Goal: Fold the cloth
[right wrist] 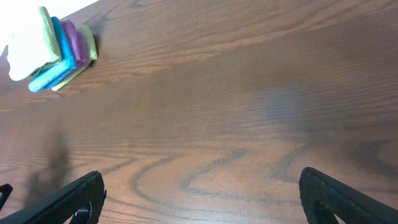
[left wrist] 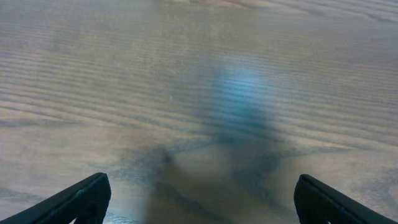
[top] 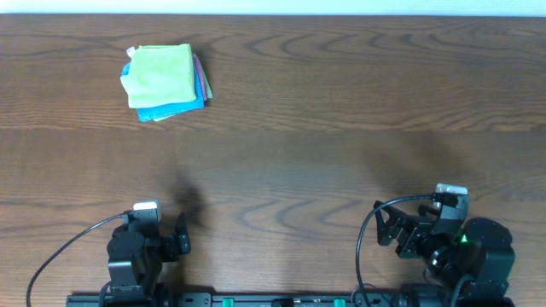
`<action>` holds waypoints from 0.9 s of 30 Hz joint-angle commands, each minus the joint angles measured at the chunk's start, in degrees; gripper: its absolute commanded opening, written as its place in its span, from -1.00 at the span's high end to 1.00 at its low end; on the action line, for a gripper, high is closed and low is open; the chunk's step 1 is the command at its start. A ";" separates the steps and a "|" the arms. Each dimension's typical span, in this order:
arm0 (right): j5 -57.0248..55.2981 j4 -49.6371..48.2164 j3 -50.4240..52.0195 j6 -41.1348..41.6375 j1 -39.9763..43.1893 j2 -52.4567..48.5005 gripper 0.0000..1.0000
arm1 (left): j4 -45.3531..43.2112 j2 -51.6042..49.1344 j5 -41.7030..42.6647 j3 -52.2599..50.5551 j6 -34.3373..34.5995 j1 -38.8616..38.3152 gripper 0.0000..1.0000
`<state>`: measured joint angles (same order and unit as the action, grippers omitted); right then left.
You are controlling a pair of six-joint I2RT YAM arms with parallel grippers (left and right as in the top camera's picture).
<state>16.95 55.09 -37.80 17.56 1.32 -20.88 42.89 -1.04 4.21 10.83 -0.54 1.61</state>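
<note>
A stack of folded cloths (top: 165, 82) lies at the far left of the table, a light green one on top with blue and purple ones under it. It also shows in the right wrist view (right wrist: 51, 49) at the top left. My left gripper (left wrist: 200, 202) is open and empty over bare wood near the front left edge (top: 175, 236). My right gripper (right wrist: 202, 199) is open and empty near the front right edge (top: 401, 232). Both grippers are far from the stack.
The brown wooden table (top: 341, 111) fills all views. Black cables (top: 60, 256) loop beside each arm base at the front edge.
</note>
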 commanded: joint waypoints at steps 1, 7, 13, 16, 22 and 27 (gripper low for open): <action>0.22 0.02 0.13 0.66 0.57 0.37 -0.99 | 0.39 0.83 -1.66 -1.33 -1.44 -0.31 -0.91; 0.22 0.02 0.13 0.66 0.57 0.35 -0.98 | 0.35 0.83 -2.60 -1.33 -1.42 -0.31 -0.91; 0.22 0.02 0.13 0.66 0.57 0.35 -0.98 | 0.35 0.79 -2.73 -1.33 -1.42 -0.31 -0.91; 0.22 0.02 0.13 0.66 0.57 0.35 -0.99 | 0.35 0.79 -2.71 -1.33 -1.42 -0.31 -0.91; 0.22 0.02 0.13 0.66 0.57 0.37 -0.98 | 0.35 0.79 -2.73 -1.33 -1.42 -0.31 -0.91; 0.22 0.00 0.13 0.66 0.57 0.35 -0.98 | 0.35 0.79 -2.71 -1.33 -1.42 -0.31 -0.91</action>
<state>16.95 55.09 -37.80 17.58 1.32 -20.86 42.87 -0.84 2.55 10.83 -1.37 1.58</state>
